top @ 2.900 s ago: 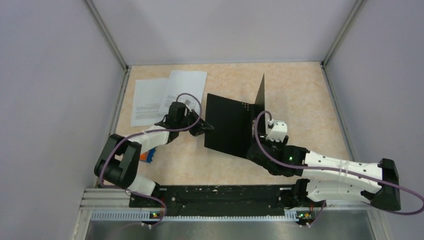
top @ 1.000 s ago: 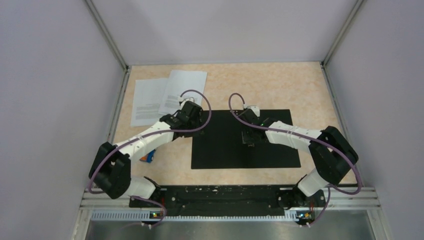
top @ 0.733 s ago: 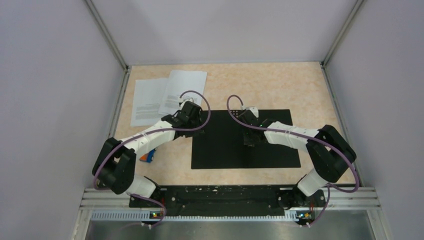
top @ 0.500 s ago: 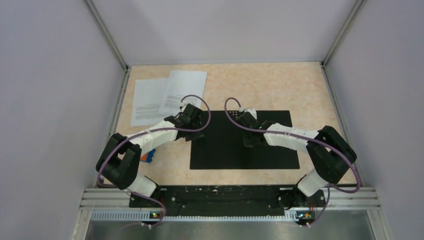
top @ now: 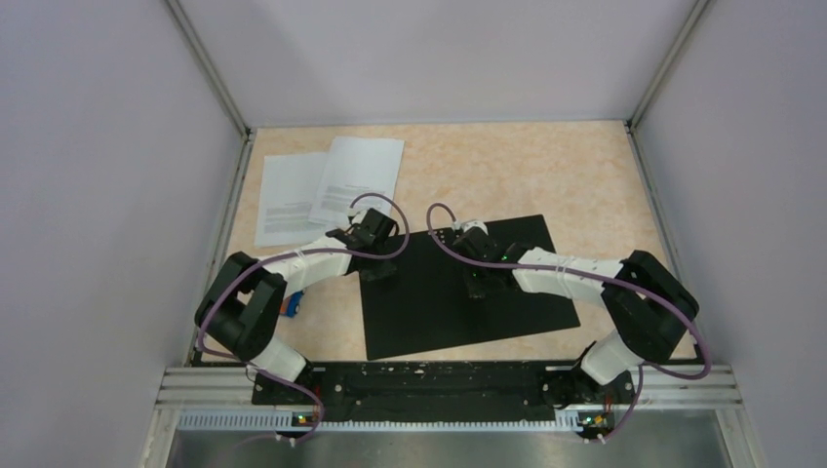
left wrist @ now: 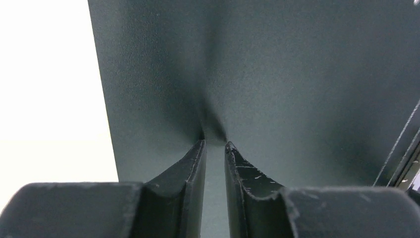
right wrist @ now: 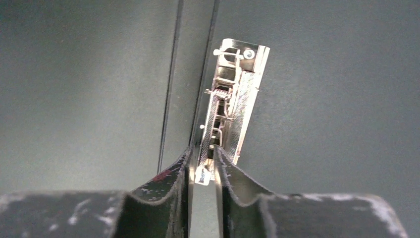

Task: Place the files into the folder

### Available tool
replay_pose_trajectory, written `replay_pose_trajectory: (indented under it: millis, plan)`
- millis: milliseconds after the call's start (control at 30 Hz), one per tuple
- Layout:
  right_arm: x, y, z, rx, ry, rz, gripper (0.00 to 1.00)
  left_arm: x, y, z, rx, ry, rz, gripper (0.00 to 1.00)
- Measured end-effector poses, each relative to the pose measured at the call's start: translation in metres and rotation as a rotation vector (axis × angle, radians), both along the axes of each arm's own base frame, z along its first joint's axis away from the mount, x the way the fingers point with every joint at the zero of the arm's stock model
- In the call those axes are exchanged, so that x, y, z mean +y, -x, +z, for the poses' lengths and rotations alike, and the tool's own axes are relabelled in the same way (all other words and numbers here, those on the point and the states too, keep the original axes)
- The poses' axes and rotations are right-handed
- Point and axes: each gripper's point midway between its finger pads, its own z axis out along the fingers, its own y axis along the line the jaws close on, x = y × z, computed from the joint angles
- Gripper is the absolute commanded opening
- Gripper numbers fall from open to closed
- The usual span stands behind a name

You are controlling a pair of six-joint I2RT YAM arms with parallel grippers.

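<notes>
On the tabletop point(top: 546, 175), the folder point(top: 429, 317) is spread open and flat with its black inside up, between the two arms. The files point(top: 327, 185) are left outside it at the far left, two overlapping sheets with their long axis running away from the bases. They lie just beyond the left gripper point(top: 378, 267) and well apart from the right gripper point(top: 478, 283), so the left arm is judged the nearer one for fetching them.

The left gripper point(left wrist: 214, 144) is set on the left cover near its outer edge, its jaws drawn almost together with a narrow slit left. The cover dimples at the tips, but whether any of it is pinched cannot be told. The right gripper point(right wrist: 202, 157) is closed on the near end of the metal clip point(right wrist: 233, 99), whose long axis runs along the spine, straight away from the fingers.

A second ago the folder was lying square to the tabletop's near edge. It is now turned, with its near left corner swung toward the bases, and both grippers have been drawn nearer with it. The files have not been shifted.
</notes>
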Motion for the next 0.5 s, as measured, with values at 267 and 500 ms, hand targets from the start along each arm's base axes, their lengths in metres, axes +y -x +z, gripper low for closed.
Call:
replay_pose_trajectory:
  millis: [267,500]
  plan:
    - [-0.001,0.006,0.016,0.002,-0.029,-0.022,0.30,0.008,-0.005,-0.003,-0.014,-0.030,0.073,0.22]
    - [-0.004,0.010,0.019,0.018,-0.038,-0.065,0.19,0.013,-0.009,-0.003,-0.033,-0.052,0.107,0.22]
